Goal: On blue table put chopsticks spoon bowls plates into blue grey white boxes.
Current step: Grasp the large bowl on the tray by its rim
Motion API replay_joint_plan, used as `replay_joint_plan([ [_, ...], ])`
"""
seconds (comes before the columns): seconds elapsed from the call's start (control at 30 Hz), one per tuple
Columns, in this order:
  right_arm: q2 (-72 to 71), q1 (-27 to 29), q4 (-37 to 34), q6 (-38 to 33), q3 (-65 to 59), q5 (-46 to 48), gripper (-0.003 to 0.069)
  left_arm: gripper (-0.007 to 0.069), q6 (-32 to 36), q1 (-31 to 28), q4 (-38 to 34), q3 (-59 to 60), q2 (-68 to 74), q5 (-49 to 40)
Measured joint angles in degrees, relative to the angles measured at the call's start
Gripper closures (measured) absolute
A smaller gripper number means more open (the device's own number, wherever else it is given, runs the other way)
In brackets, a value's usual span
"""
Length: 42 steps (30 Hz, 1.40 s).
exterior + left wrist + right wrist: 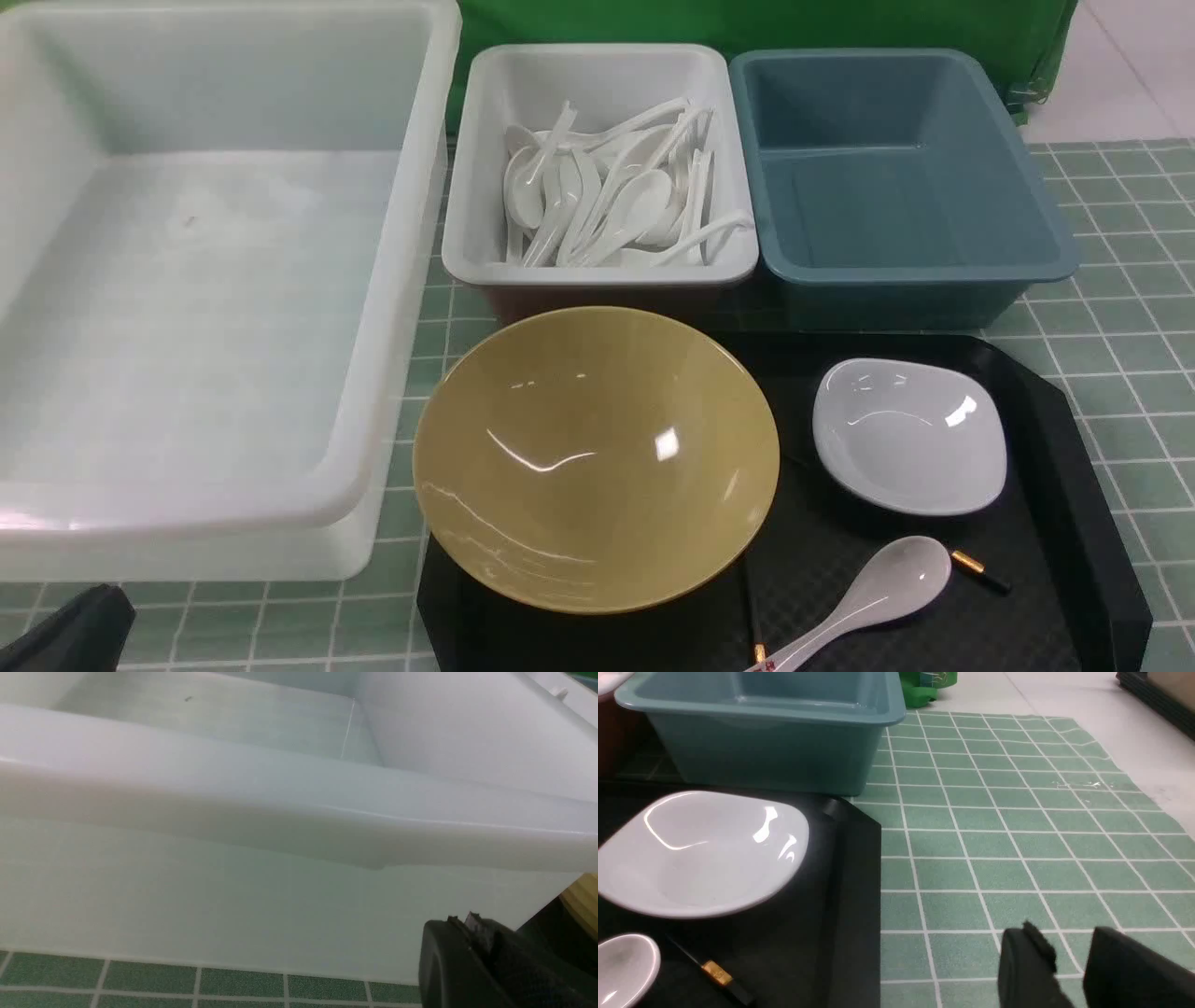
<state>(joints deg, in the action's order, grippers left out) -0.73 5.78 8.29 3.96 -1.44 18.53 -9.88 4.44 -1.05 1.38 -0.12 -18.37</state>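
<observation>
A black tray (1046, 560) carries a large yellow bowl (596, 457), a small white dish (910, 434), a white spoon (873, 593) and black chopsticks (980, 571) with gold bands. To its left stands a big white box (187, 308), and behind the tray stand a grey box (597, 273) holding several white spoons, and a blue box (896, 205) with nothing in it. My left gripper (462, 918) is shut with nothing in it, low beside the white box's front wall (233, 812). My right gripper (1064, 931) is open over the green cloth, to the right of the tray (854, 882) and dish (700, 854).
A green tiled cloth (1120, 280) covers the table, and its edge (1134, 779) runs along the pale floor on the right. A green drape (747, 23) hangs behind the boxes. A dark part of the left arm (65, 635) shows at the front-left corner.
</observation>
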Motion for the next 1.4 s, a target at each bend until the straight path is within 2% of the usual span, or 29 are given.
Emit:
replay_joint_plan([
  [1.2, 0.00, 0.00, 0.00, 0.00, 0.00, 0.00, 0.0421, 0.0636, 0.00, 0.00, 1.05, 0.00, 0.00, 0.35],
  [1.3, 0.00, 0.00, 0.00, 0.43, -0.12, -2.08, 0.0421, 0.0636, 0.00, 0.00, 1.05, 0.11, 0.00, 2.58],
  [1.4, 0.00, 0.00, 0.09, 1.51, -0.23, -9.74, 0.0421, 0.0636, -0.11, 0.00, 1.05, 0.11, 0.00, 10.95],
])
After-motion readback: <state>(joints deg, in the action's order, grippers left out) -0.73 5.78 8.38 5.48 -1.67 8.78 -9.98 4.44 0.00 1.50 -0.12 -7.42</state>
